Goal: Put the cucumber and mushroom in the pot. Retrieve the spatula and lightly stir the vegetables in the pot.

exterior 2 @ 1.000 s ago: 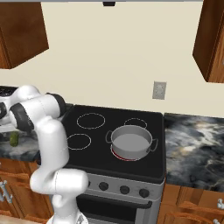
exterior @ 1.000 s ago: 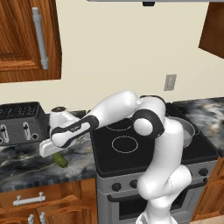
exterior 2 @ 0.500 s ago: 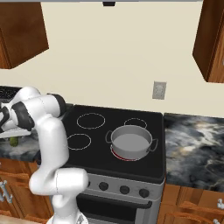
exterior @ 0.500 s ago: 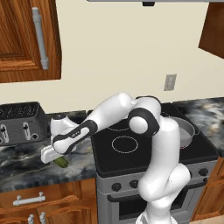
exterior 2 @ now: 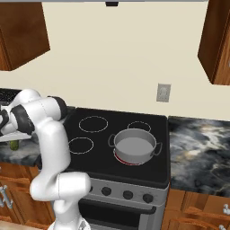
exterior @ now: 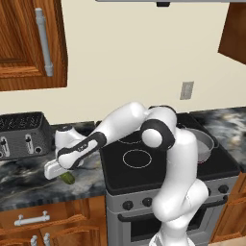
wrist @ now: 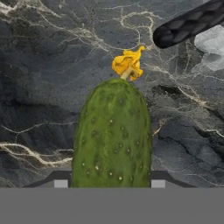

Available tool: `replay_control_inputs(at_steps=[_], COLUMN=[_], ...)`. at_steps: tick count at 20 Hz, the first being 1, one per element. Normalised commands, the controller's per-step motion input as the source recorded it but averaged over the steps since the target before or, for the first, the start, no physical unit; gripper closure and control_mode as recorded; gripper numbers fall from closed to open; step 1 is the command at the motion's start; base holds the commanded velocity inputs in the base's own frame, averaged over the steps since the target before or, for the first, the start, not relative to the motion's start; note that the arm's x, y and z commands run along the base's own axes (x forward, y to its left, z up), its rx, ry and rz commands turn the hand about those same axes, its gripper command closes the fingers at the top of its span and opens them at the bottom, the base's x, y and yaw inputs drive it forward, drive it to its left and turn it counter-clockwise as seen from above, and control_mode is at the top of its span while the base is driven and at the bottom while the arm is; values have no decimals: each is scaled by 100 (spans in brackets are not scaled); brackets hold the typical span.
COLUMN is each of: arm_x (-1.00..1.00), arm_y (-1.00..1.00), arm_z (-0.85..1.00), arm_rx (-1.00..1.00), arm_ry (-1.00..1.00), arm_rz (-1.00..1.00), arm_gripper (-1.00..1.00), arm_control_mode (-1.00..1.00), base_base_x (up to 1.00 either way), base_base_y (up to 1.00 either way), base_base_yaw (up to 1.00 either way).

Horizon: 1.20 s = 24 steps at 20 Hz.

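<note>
the arm has dropped from a hover to counter level, so the gripper (exterior: 61,172) now sits right on the cucumber (exterior: 67,178), which lies on the marble counter (exterior: 29,185) left of the stove (exterior: 168,168), between the stove and the toaster (exterior: 21,137). a second ago the hand stood higher and the jaws were at their widest; now they have come partway in. in the hand view the cucumber (wrist: 113,135) fills the gap, with a dark fingertip just outside each flank. they look to be touching or nearly so, but i cannot tell whether the grip is firm yet. my reading: the first pick is under way, nothing has been lifted, and the rest of the task is still ahead.

the hand view adds what the base views lack: the small yellow-tan lump (wrist: 127,63) on the cucumber's far end, its own blossom, and a black handle (wrist: 188,24) lying further off beside a pale patch, possibly the spatula.

the right base view shows the pot (exterior 2: 134,147) whole on the stove's front right burner, empty, well apart from the cucumber (exterior 2: 14,144). in the left base view the pot (exterior: 204,144) is half hidden behind the arm's elbow.
</note>
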Motion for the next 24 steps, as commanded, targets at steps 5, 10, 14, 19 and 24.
replay_control_inputs(at_steps=[5, 10, 14, 19, 24], arm_x=[-3, -50, -75, -46, -2], arm_y=[0, -20, -76, -66, -46], arm_z=[0, 0, 4, 27, 73], arm_rx=[0, 0, 9, 9, 1], arm_ry=[0, -3, -16, -15, -1], arm_rz=[0, 0, 0, 0, 0], arm_gripper=[100, 100, 100, 100, 100], arm_control_mode=[-100, -100, -100, -100, -100], base_base_x=[0, 0, 0, 0, 0], base_base_y=[0, 0, 0, 0, 0], base_base_yaw=[0, 0, 0, 0, 0])
